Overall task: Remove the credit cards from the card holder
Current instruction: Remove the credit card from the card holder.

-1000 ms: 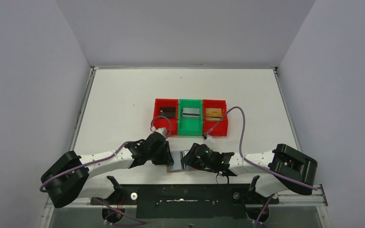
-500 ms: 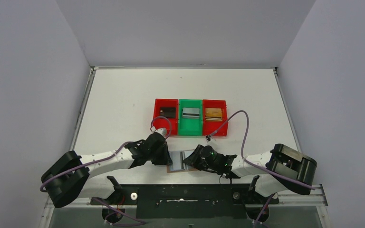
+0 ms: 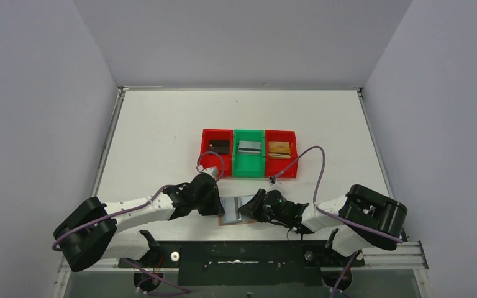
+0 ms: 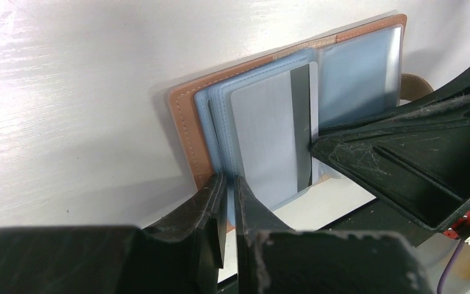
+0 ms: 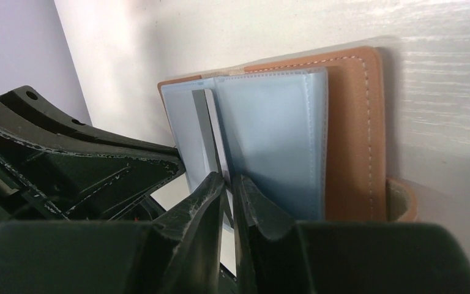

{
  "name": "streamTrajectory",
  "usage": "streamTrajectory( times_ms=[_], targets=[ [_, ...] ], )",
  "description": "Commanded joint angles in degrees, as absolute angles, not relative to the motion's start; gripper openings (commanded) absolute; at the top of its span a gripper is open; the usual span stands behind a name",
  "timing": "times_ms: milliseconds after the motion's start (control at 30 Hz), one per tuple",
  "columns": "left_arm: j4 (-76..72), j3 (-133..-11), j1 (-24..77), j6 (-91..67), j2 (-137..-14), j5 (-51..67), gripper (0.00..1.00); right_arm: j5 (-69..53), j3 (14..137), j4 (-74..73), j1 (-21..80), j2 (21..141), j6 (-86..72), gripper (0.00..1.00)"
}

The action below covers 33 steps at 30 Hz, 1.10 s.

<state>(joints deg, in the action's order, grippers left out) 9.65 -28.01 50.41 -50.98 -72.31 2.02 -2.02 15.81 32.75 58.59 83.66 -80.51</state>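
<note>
The tan card holder (image 3: 230, 211) lies open at the table's near edge, its grey-blue sleeves up. My left gripper (image 3: 219, 206) is shut on the left sleeve edges (image 4: 219, 131) of the card holder (image 4: 186, 125). A silver-grey credit card (image 4: 266, 131) with a dark stripe sits in the top sleeve. My right gripper (image 3: 243, 212) comes in from the right. In the right wrist view its jaws (image 5: 227, 182) are shut on the near edge of that card (image 5: 203, 125), beside the holder's tan cover (image 5: 350, 122).
A row of three bins stands behind: red (image 3: 206, 149), green (image 3: 249, 164), red (image 3: 293, 155). They hold a black card (image 3: 220, 146), a silver card (image 3: 249, 148) and a gold card (image 3: 279, 148). Purple cables loop over both wrists.
My right arm has shifted slightly inward at the elbow, its gripper staying at the card holder. More of the grey-blue lining shows. The left arm has not moved.
</note>
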Motion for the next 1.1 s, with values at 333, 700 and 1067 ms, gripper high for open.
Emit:
streamTrajectory(
  times_ms=[333, 700, 1067],
  targets=[
    [10.46, -28.78, 50.71, -50.02, -72.87, 1.5, 0.02, 4.05, 15.91, 23.2, 58.74, 74.16, -79.95, 0.0],
    [12.53, -30.66, 50.54, -49.88, -71.04, 0.56, 0.07, 6.94, 15.96, 13.46, 58.79, 69.77, -80.83, 0.0],
    [4.0, -36.12, 50.55, -49.11, -67.71, 6.97, 0.3, 5.35, 17.28, 14.68, 58.85, 73.94, -80.09, 0.0]
  ],
)
